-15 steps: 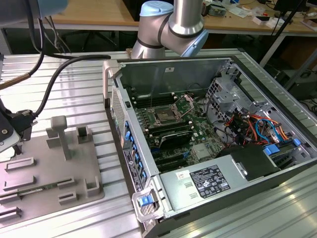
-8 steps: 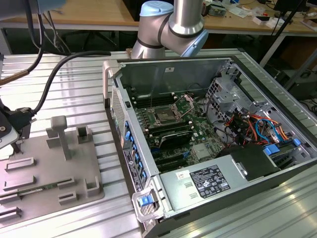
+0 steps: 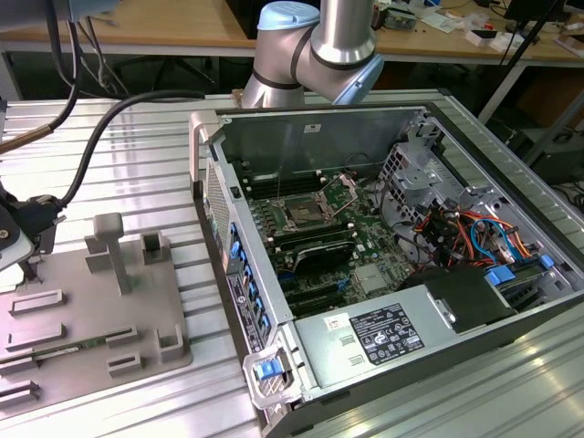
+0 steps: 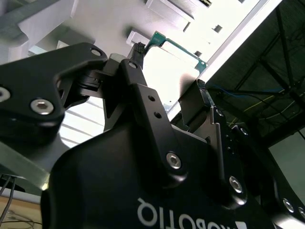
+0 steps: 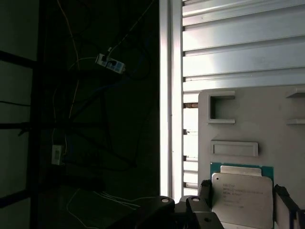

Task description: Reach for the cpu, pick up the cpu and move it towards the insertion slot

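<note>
My gripper point(image 5: 244, 210) is closed down to the width of the chip point(image 5: 242, 193). One of its black fingers point(image 5: 206, 191) sits against one edge, and the other sits against the opposite edge. The chip is a flat square with a silvery top and a thin green rim, held squarely between them. It is held well above a grey plate point(image 5: 248, 124) directly beneath my gripper. On the plate just past the chip are a low rectangular holder point(image 5: 234, 148) and then a small bracket-shaped one point(image 5: 221, 109).

In the second wrist view, my gripper's dark body and linkages fill the foreground. The bright chip point(image 4: 177, 59) shows at the tips, with a green corner peeking out.

In the exterior view, my gripper point(image 3: 27, 251) hangs low over the far left part of the same grey plate point(image 3: 137, 301), which rests on a ribbed metal surface point(image 3: 137, 155). A thin green memory stick point(image 3: 78, 345) lies on the plate near my gripper.

The socket point(image 3: 299, 216) is well away from my gripper, toward the exterior view's right. It is a square metal frame with a dark centre on the green board inside an open computer case point(image 3: 310, 137). My arm point(image 3: 319, 46) rises behind that case.
</note>
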Controlling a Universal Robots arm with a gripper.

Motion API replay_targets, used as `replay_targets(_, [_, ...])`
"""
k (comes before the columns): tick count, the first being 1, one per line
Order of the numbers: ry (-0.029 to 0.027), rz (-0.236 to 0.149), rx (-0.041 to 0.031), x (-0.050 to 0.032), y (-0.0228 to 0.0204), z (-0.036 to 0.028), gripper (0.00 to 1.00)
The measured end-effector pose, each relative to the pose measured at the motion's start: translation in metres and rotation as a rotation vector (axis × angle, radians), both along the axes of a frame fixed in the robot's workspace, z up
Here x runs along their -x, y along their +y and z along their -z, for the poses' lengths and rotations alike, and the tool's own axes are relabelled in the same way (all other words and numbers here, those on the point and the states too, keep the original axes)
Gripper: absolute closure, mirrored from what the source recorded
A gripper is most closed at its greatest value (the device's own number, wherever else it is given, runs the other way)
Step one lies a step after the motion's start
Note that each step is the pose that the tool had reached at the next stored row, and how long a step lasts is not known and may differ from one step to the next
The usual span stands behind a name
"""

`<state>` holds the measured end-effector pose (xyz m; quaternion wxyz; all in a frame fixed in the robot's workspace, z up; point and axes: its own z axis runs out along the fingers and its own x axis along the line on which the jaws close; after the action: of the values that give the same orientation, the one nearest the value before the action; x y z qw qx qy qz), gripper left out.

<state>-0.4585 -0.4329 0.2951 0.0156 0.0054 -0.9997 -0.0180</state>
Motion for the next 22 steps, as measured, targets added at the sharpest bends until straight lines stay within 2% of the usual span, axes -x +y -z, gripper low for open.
replay_targets(6, [0.0001,0.000,0.0001,0.0000,0.0000,-0.0025,0.45])
replay_targets(12, [0.0001,0.000,0.0001,0.0000,0.0000,-0.0099,0.45])
replay_targets(19, [0.0000,0.000,0.0000,0.0000,-0.0001,-0.0237,0.45])
replay_targets(22, [0.0001,0.000,0.0001,0.0000,-0.0001,-0.0333,0.45])
